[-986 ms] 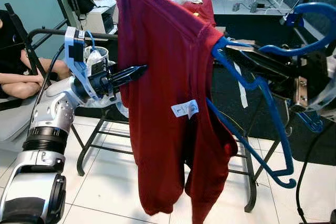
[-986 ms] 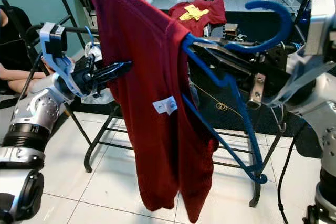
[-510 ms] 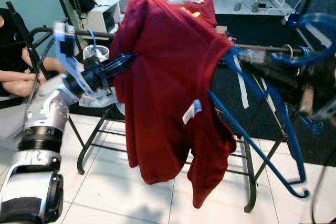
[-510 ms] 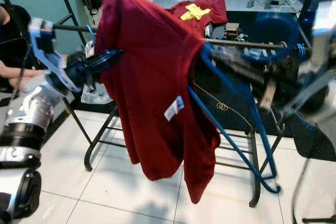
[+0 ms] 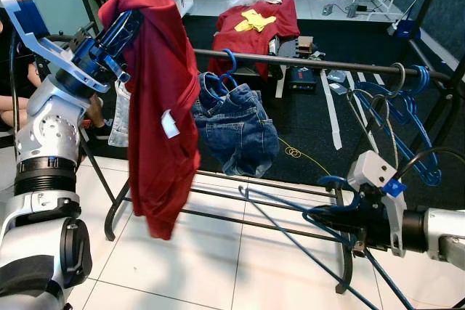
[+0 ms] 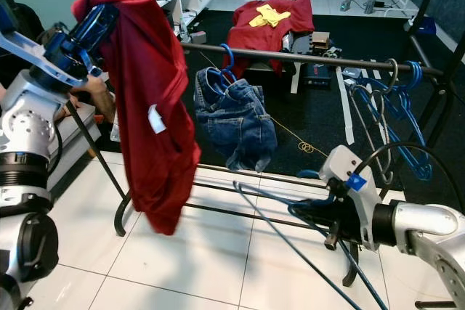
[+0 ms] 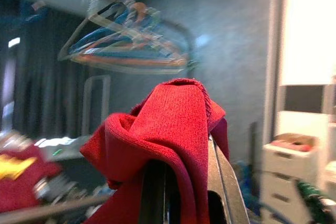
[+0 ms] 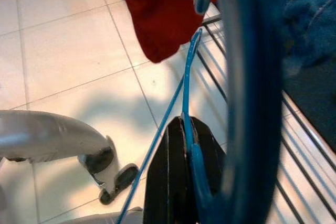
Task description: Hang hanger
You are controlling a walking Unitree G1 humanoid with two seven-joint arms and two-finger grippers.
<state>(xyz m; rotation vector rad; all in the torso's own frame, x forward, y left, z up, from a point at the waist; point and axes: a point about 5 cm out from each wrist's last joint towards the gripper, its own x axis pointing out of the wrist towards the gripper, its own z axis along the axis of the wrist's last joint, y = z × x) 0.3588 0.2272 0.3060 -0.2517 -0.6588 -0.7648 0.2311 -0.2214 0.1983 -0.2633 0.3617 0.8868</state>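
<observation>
Blue hanger: clenched in right gripper jaws, held low before rack rail. Red shirt: draped over raised left gripper, jaw state undeterminable. Step: hanger carried, unhung. Next: lift, hook over rail beside jeans.

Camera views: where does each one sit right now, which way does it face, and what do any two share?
Left eye view: on the head, looking forward and down at the black metal clothes rail; both silver arms show.
Right eye view: the same scene, a little shifted.
Left wrist view: looks along the left end effector, raised high, with the red knit shirt draped over its fingers.
Right wrist view: looks along the right end effector, shut on the blue plastic hanger, down at the white tiled floor.
Shared: the red shirt shows in all four.
</observation>
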